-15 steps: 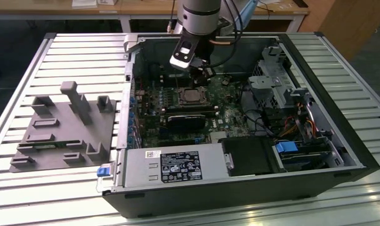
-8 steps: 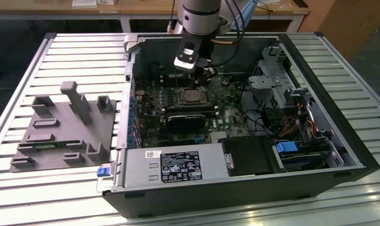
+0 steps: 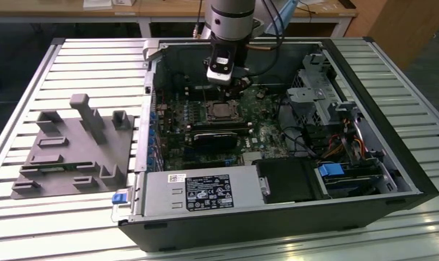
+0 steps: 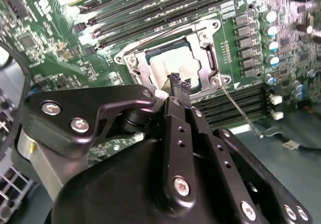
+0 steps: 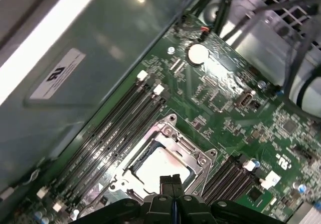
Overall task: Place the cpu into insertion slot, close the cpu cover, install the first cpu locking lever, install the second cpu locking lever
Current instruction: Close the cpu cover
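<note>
Black two-fingered gripper [image 4: 176,81], fingertips pressed together on nothing, poised just above the cpu [image 4: 170,63], a flat square chip with a silvery-grey metal top, seated in the dark, metal-rimmed insertion slot [image 3: 221,110] directly beneath the tips. The thin silvery metal cpu cover [image 4: 208,58] frames the chip and appears lowered. A thin wire locking lever [image 4: 239,111] juts free just beside the gripper. Latching it seems the step in hand, and it calls for a slow, steady push that keeps the tips off the chip's face.

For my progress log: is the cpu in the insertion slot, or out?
In. Both wrist views show the cpu lying flat inside the insertion slot, within its silvery rim.
</note>
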